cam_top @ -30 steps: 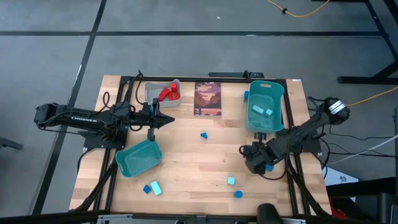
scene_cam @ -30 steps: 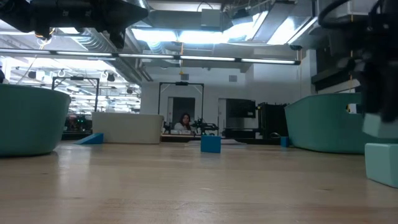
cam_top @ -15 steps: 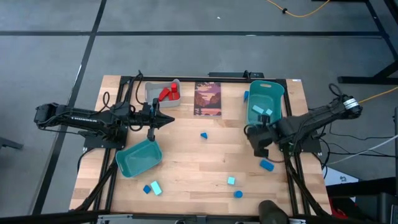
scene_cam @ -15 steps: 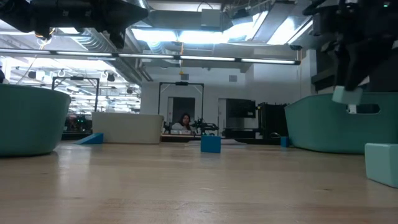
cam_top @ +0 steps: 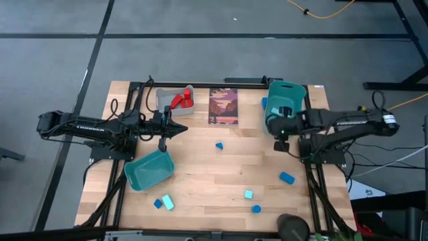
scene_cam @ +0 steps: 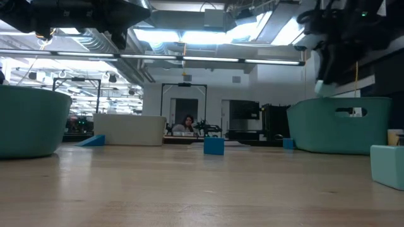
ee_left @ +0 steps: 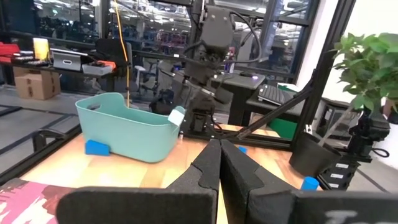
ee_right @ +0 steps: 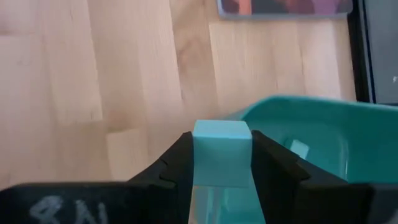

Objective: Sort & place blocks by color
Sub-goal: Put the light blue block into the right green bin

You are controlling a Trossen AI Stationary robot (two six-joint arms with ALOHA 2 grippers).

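Right gripper (ee_right: pixel 221 163) grasping a light cyan block (ee_right: pixel 222 152), long axis along the fingers, over the teal bin's (ee_right: pixel 323 127) rim near the bench's right edge, left gripper (ee_left: pixel 219 163) clenched, empty.

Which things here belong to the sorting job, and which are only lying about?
Part of the job:
- light cyan block, held in the right gripper above the right teal bin
- red blocks in the grey bin
- loose blue block mid-table
- left teal bin

Just lying about:
- picture card
- left gripper, shut, idle
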